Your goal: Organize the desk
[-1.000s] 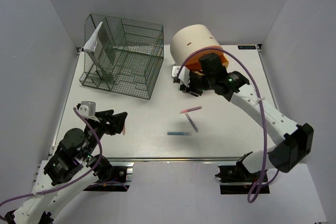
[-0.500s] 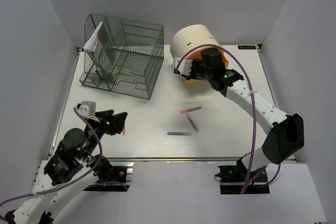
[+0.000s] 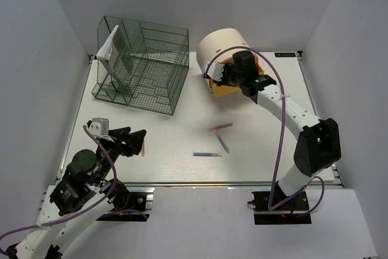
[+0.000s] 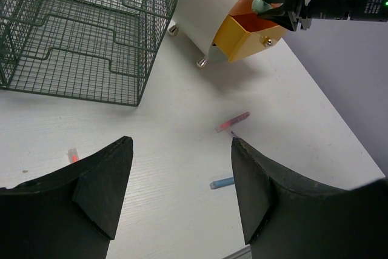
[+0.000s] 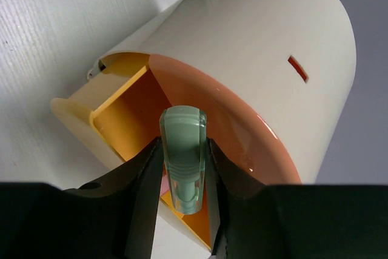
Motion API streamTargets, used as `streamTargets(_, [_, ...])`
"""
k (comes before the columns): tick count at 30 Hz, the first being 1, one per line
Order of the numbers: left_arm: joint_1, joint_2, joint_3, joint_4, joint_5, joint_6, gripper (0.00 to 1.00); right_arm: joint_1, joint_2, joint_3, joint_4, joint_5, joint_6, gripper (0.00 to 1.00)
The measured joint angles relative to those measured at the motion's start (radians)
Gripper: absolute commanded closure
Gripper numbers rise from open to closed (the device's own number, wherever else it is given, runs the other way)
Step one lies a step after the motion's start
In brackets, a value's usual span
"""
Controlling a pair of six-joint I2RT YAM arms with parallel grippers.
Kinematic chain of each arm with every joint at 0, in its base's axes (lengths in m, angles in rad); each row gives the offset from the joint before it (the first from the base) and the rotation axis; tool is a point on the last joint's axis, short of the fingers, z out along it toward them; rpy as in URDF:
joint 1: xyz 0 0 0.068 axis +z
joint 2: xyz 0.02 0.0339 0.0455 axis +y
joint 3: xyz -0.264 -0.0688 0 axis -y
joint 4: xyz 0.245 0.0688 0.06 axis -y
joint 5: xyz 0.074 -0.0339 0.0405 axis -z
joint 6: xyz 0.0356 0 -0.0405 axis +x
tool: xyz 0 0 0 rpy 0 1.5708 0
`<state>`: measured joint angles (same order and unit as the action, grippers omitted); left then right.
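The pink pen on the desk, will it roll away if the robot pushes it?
Probably: the pink pen looks thin and round, lying flat on the smooth white desk. It is likely stiff, being straight. Being so slim, it is probably light.

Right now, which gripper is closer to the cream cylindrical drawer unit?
Right. The right gripper, gripping a pale green item, is at the unit's open orange-yellow drawer; the left gripper hovers far off, near the white desk's front-left.

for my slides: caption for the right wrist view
Right pincer holds a green item at the open yellow drawer of the cream unit.
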<state>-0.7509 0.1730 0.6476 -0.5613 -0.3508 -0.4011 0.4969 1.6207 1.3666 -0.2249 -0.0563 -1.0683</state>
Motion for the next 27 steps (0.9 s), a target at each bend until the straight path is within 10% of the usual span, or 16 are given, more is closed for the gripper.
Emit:
streamTargets(12, [0.0, 0.0, 0.0, 0.0, 0.0, 0.0, 0.24, -0.019, 0.005, 0.016, 0.01, -0.034, 0.029, 0.55])
streamTargets(14, [0.0, 0.0, 0.0, 0.0, 0.0, 0.0, 0.24, -0.019, 0.005, 0.022, 0.011, -0.044, 0.047, 0.6])
streamTargets(17, [0.0, -0.002, 0.0, 0.0, 0.0, 0.0, 0.24, -0.02, -0.02, 0.023, 0.016, -0.062, 0.127, 1.0])
streamTargets(27, [0.0, -0.018, 0.0, 0.0, 0.0, 0.0, 0.24, -0.12, -0.338, -0.126, 0.088, -0.002, 0.814, 1.0])
